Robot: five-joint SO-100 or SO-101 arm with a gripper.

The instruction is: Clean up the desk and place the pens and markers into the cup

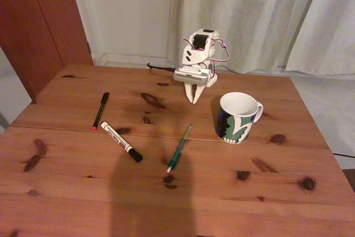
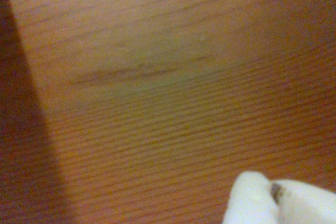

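Three sticks lie on the desk [image 1: 72, 192] in the fixed view. A slim black pen [image 1: 100, 111] with a red tip is at the left. Just in front of it lies a white marker [image 1: 121, 141] with a black cap. A green translucent pen [image 1: 179, 148] rests near the middle. The white cup [image 1: 238, 117] with a navy and green pattern stands upright at the right, empty. My gripper [image 1: 194, 100] hangs at the back of the desk on the folded arm. It points down, shut, with nothing in it, left of the cup and apart from every pen. In the wrist view its white tip [image 2: 273, 198] hovers close over bare wood.
A seam crosses the desk's width under the marker and the green pen. A dark cable [image 1: 161, 67] lies at the desk's far edge to the left of the arm. Curtains [image 1: 249, 15] and a wooden door [image 1: 39, 20] stand beyond the desk.
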